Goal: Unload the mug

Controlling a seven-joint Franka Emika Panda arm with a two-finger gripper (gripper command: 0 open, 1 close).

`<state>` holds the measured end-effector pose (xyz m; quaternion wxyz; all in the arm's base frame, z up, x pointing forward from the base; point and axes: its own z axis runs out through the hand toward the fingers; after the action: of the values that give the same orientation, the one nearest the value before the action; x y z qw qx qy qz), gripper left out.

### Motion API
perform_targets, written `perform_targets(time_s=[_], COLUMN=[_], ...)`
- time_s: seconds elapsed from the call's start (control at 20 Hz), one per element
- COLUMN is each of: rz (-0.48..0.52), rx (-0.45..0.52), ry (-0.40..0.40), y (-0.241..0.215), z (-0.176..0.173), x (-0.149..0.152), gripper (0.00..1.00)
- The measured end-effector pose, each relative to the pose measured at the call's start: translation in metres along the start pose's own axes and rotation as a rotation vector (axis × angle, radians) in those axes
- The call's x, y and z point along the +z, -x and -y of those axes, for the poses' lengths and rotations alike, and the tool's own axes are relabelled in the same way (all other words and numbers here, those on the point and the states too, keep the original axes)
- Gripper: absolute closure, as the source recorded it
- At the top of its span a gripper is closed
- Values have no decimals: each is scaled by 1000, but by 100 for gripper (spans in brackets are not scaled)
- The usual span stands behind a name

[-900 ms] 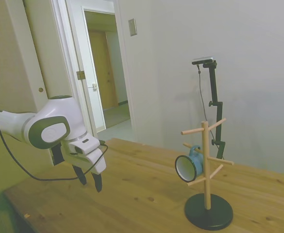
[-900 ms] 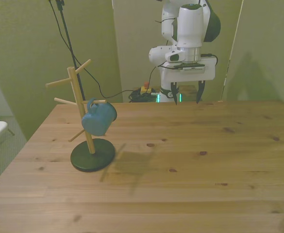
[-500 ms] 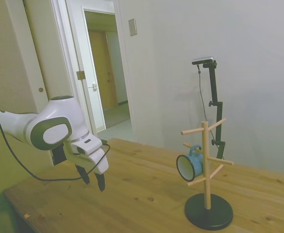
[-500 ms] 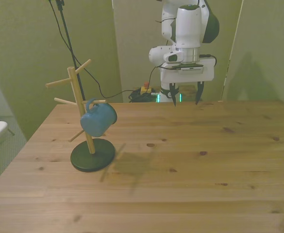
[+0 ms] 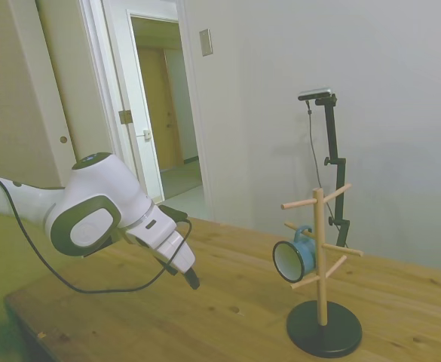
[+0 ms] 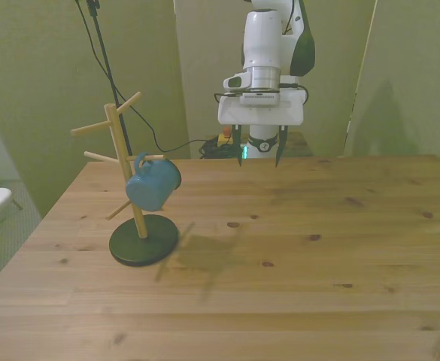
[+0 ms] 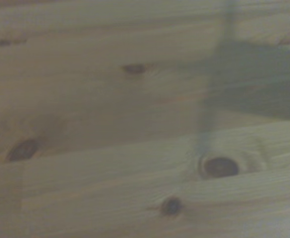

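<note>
- Mug [image 6: 153, 183] — light blue, white inside, hung by its loop handle on a peg of the rack; mouth tilted out and down. Well apart from the gripper, off toward the front view's left and lower than the fingertips.
- Mug rack [image 6: 122, 164] — wooden post with slanted pegs on a dark round base [image 6: 144, 239]; the other pegs are bare. It stands on the table, likewise well clear of the gripper.
- Gripper [image 6: 258, 154] — empty, fingers spread apart, hanging above the table's far edge; nothing between the fingers.
- Table [image 6: 295, 256] — pale knotted wood; the wrist view shows only blurred boards and knots [image 7: 219, 166], no mug.
- Task state — judged barely begun: the mug is not yet gripped nor lifted off its peg. Left to do: reach across to the mug, close on it, slide the handle off the peg, set it on the table.
</note>
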<state>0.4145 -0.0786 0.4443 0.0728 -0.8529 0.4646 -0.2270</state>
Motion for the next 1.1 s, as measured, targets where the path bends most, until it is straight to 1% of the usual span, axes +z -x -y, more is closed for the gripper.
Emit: perform_targets(time_s=[0.25, 0.4, 0.65, 0.9, 1.1], rz=[-129, -181, -234, -312, -334], rx=[95, 140, 167, 197, 222], ry=[-78, -108, -164, -220, -224], y=[-27, -45, -68, -92, -110], z=[-15, -19, -9, -10, -13], x=[-4, 2, 17, 19, 26], gripper=[0, 0, 0, 0, 0])
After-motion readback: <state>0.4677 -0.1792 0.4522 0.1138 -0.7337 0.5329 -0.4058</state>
